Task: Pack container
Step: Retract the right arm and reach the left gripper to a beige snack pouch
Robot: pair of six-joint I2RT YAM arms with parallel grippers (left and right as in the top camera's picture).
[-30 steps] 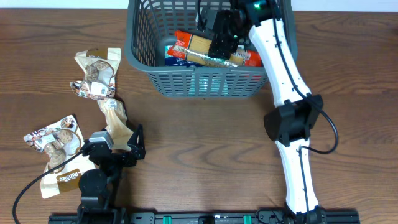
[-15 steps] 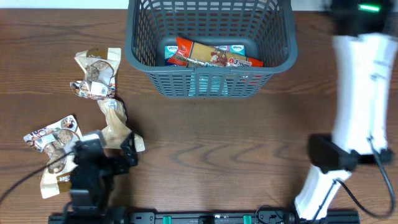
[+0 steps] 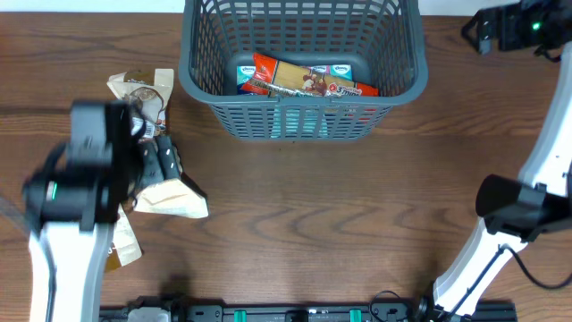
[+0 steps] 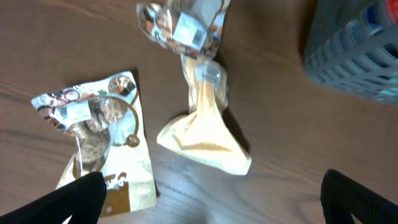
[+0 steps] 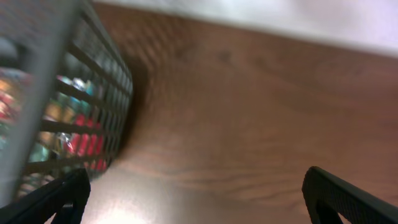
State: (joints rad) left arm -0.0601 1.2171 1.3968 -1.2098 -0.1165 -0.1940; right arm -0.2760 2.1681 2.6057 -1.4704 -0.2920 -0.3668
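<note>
The container (image 3: 190, 82), a dark grey-blue slotted basket, stands at the back centre. It holds a red-orange pasta packet (image 3: 306, 79) and blue tissue packs (image 3: 247, 73). Its wall shows in the right wrist view (image 5: 59, 87). My right gripper (image 3: 476, 32) (image 5: 199, 202) is open and empty, to the right of the basket above bare table. My left gripper (image 3: 166, 161) (image 4: 205, 205) is open and empty above loose snack packets: a cream one (image 3: 176, 199) (image 4: 205, 134), a cookie one (image 4: 99, 146) and a crumpled one (image 3: 141, 91) (image 4: 180, 22).
The wooden table (image 3: 357, 215) runs from the basket to the front edge. My left arm (image 3: 85, 179) hides part of the left-hand packets in the overhead view. My right arm's base (image 3: 514, 210) stands at the right.
My right gripper has left the basket and swung out to the far right, leaving the pasta packet inside. My left arm has risen and moved back over the loose packets.
</note>
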